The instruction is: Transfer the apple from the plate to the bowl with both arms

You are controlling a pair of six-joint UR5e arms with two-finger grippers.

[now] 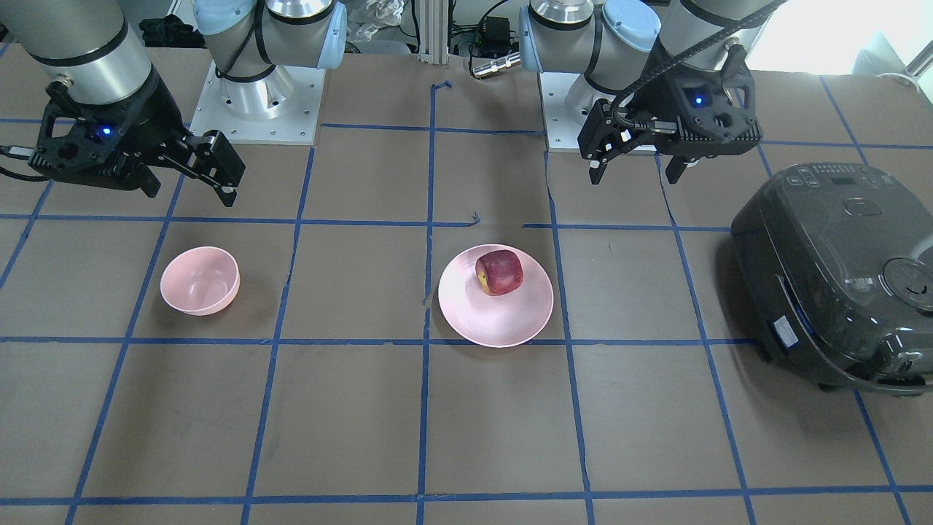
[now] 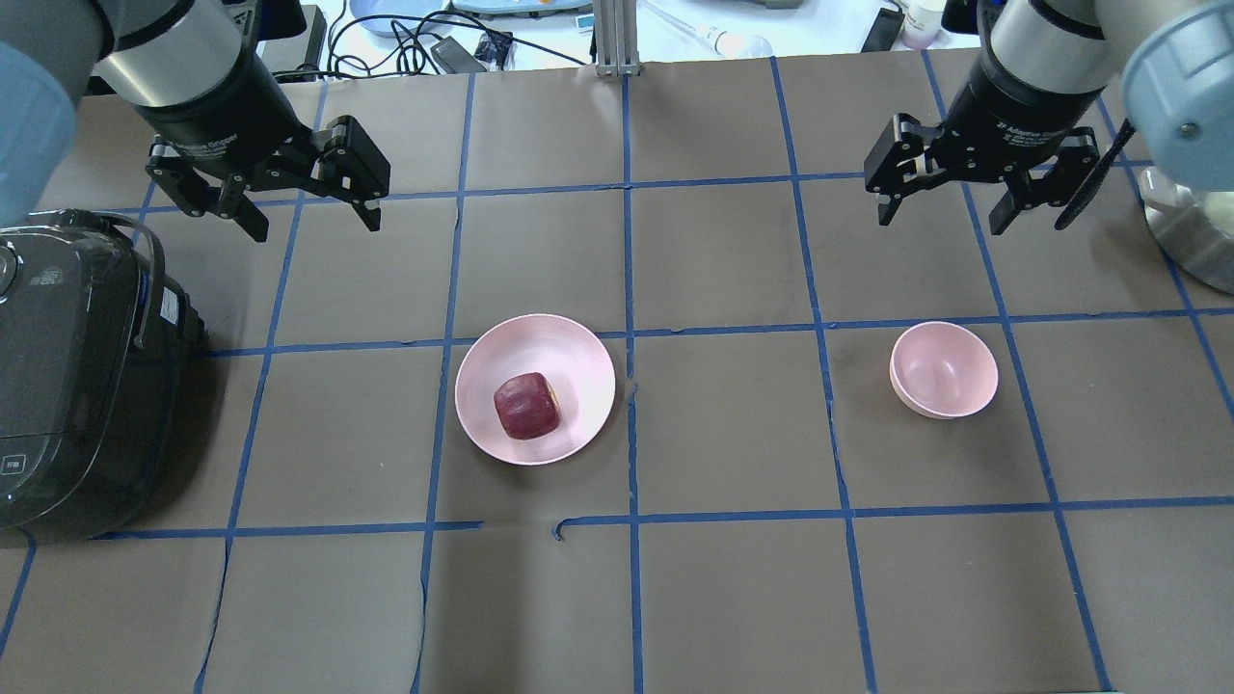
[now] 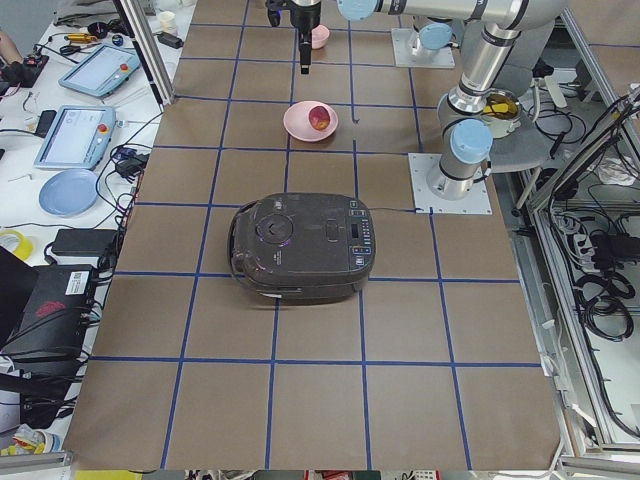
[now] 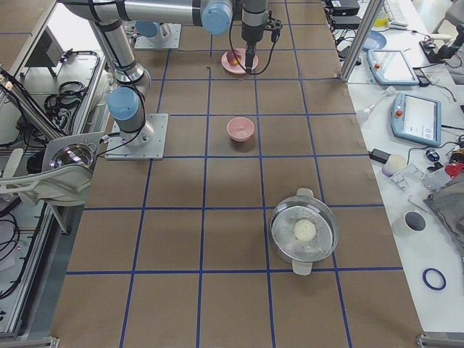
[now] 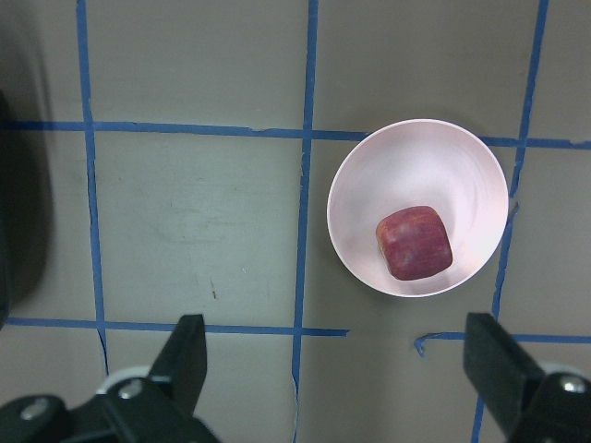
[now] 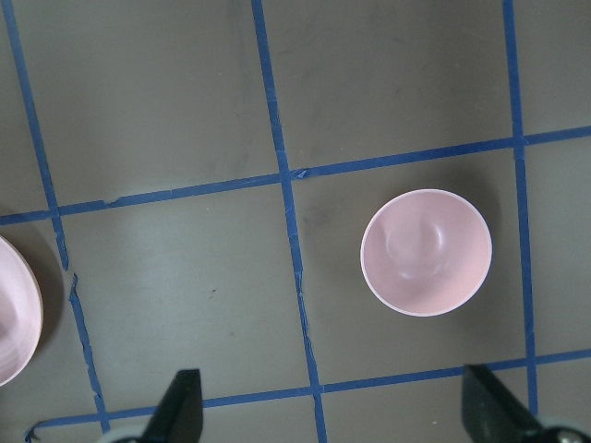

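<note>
One dark red apple (image 1: 499, 272), one pale pink plate (image 1: 503, 324), one smaller pink bowl (image 1: 219, 297) and two black grippers, all at a brown table (image 1: 364, 408) gridded with blue tape (image 1: 431, 182). Resting on the plate, off centre toward the robot's side: the apple. Well apart, toward the robot's right: the bowl, upright and empty. Raised well clear of the plate, the left gripper (image 2: 316, 220), jaws spread wide and holding nothing. Raised clear of the bowl, the right gripper (image 2: 940, 218), likewise spread and empty. Also one dark rice cooker (image 1: 838, 277), lid down, toward the table's left end.

Seen whole only from the right-end camera: one metal pot (image 4: 304, 232) with a glass lid, partly visible at the overhead frame's right edge, outside the front-facing frame. From the left wrist, a straight-down look at plate and apple beyond two fingertips (image 5: 185, 351). From the right wrist, the bowl, plus a sliver of plate at the frame's left edge.

Blocky, near cube-shaped, no clear long axis to the apple. Yellowish patch turned toward the bowl's side — plain in the front-facing view, only a thin edge from overhead. Stem direction impossible to tell.
</note>
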